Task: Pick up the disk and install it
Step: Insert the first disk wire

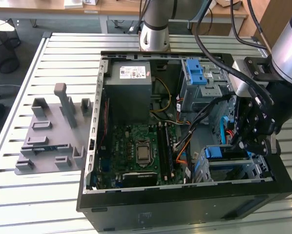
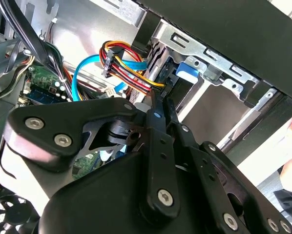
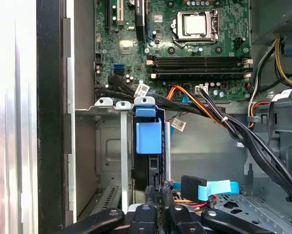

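The disk (image 3: 148, 139) stands on edge inside the drive cage (image 3: 104, 105) at the case's front corner, on the exterior view's right, its blue rail and tab facing up. In the exterior view the disk (image 1: 223, 152) sits low in the cage (image 1: 256, 170), right beside my gripper (image 1: 243, 144). In both wrist views the gripper (image 3: 158, 187) has its fingers close together, and their tips meet the disk's near end. The second wrist view shows the gripper (image 2: 158, 100) reaching into the cage (image 2: 204, 48) just beside the disk's blue tab (image 2: 187, 69).
The open computer case (image 1: 94, 161) lies on a slatted metal table. Inside are the grey power-supply box (image 1: 128, 80), the motherboard (image 1: 136, 146), another cage with a blue latch (image 1: 197, 75) and cable bundles (image 3: 219, 117) crossing close to the bay. A grey fixture (image 1: 53, 131) sits outside the case.
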Motion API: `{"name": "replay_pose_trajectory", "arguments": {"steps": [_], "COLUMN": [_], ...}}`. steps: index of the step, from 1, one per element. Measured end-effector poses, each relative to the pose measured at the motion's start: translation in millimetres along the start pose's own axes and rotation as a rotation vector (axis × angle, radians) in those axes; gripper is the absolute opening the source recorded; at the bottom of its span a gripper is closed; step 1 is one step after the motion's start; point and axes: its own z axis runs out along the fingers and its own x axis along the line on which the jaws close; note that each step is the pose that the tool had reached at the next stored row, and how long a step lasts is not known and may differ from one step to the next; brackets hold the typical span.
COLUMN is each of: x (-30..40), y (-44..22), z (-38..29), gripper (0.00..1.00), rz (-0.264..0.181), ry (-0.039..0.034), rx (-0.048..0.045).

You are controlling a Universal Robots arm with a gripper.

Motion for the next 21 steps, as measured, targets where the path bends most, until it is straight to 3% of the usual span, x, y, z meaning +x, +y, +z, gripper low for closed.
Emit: {"name": "replay_pose_trajectory", "arguments": {"steps": [4, 5, 10, 14, 16, 21], "x": [0.0, -0.1, -0.1, -0.1, -0.1, -0.1], "y": [0.0, 0.0, 0.4, 0.4, 0.4, 0.4], "z": [-0.4, -2.3, -17.3, -17.6, -17.8, -18.2], "gripper": [0.17, 0.24, 0.24, 0.22, 0.11, 0.11], "rz": [0.000, 0.000, 0.000, 0.000, 0.000, 0.000], "ry": [-0.0004, -0.0002, -0.0002, -0.0003, -0.0002, -0.0001], "rx": [0.0001, 0.0000, 0.0000, 0.0000, 0.0000, 0.0000]}}
